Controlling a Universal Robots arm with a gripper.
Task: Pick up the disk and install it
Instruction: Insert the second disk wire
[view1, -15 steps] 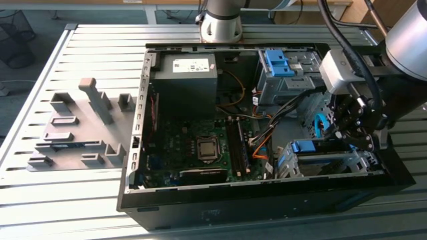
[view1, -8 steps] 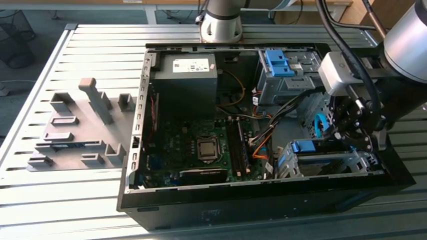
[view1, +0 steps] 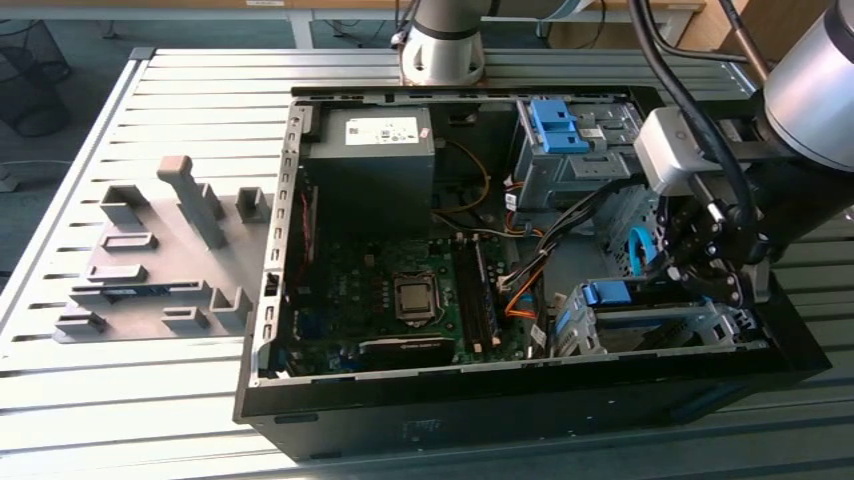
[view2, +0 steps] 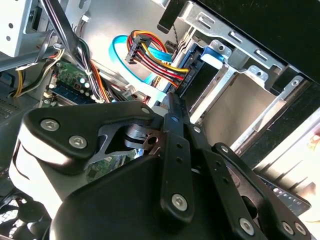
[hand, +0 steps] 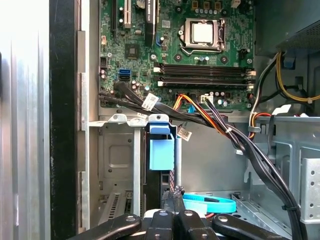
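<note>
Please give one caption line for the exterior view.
Gripper lowered inside the open computer case, beside the blue-framed disk in its bay.

Disk mostly hidden inside drive cage; only blue frame shows. Tool fingertips' gap indiscernible.

A robotics lab or workshop is showing here; an open computer case is lying on a slatted metal tabletop beside a grey fixture plate; a robot base is standing behind
</note>
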